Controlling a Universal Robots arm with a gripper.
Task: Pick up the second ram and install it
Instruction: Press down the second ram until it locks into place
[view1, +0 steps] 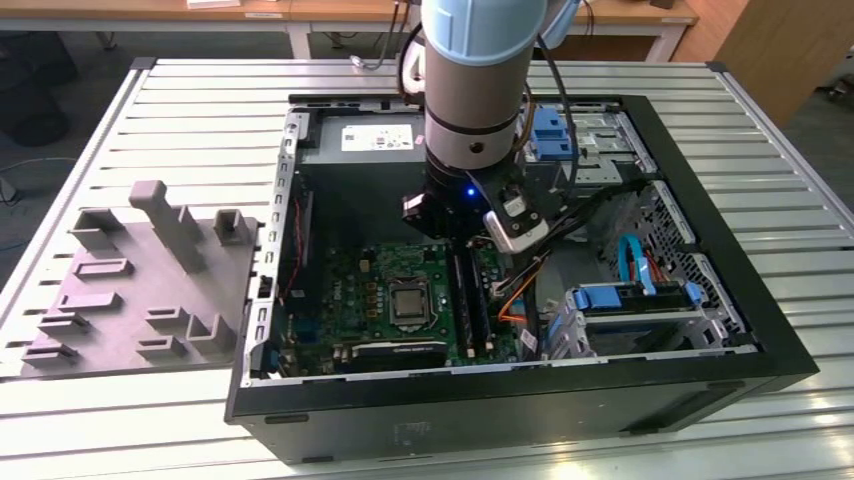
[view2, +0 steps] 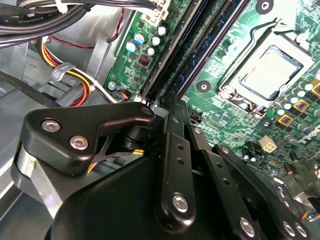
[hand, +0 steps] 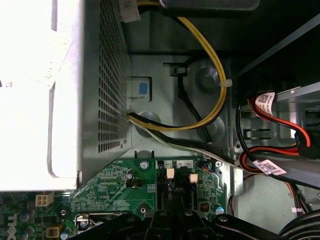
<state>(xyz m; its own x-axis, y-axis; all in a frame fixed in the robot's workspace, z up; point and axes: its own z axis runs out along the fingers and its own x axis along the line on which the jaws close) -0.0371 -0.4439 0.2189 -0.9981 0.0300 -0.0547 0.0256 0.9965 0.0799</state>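
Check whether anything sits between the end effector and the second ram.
Nothing visible does. The end effector hangs directly over the second ram, which stands on edge on the motherboard; the cables lie off to the side.

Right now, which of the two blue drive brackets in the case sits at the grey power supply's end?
The far blue bracket, level with the power supply; the other blue bracket sits by the case's near wall.

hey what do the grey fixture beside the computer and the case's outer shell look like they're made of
The grey fixture looks like moulded plastic: matte, uniform grey, with square-edged posts. The computer case shell looks like black painted sheet metal, thin and flat with folded edges; its inner walls are bare, perforated grey metal.
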